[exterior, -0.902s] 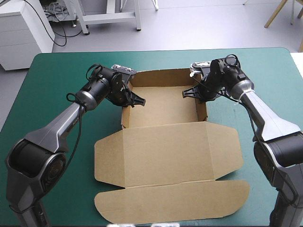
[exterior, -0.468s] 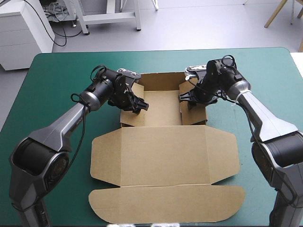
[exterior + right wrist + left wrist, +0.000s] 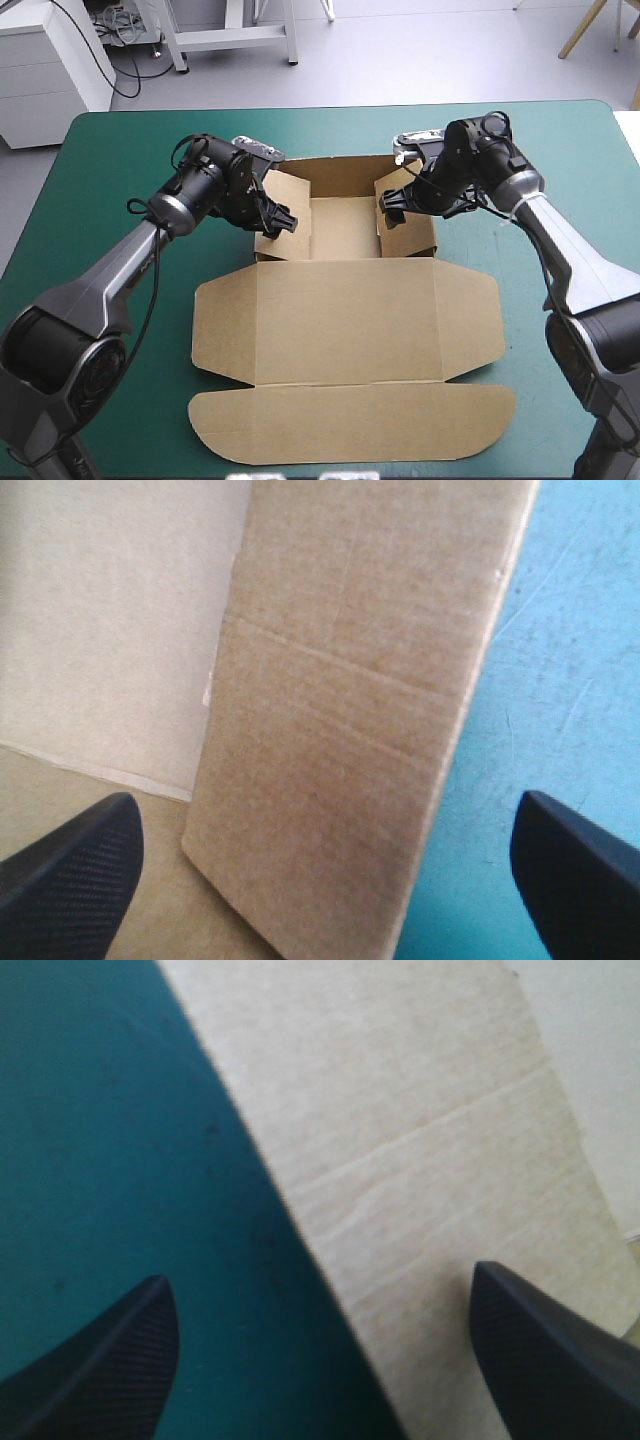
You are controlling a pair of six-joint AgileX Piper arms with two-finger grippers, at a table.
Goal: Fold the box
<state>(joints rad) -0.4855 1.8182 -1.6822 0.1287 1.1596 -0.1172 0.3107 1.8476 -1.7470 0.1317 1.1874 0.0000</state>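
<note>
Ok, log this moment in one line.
box: side walls up, lid flat; left gripper: open at left wall; right gripper: open at right wall

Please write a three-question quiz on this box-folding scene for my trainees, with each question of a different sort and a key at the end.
1. True or false: the lid of the brown cardboard box lies flat on the teal-green table cover.
2. Multiple choice: the black fingers of the left gripper are (A) open, (B) shut on the box, (C) out of every view.
3. Fill in: the right gripper is at the box's side wall nearer the table's ____ edge.

Key: 1 true; 2 A; 3 right.
</note>
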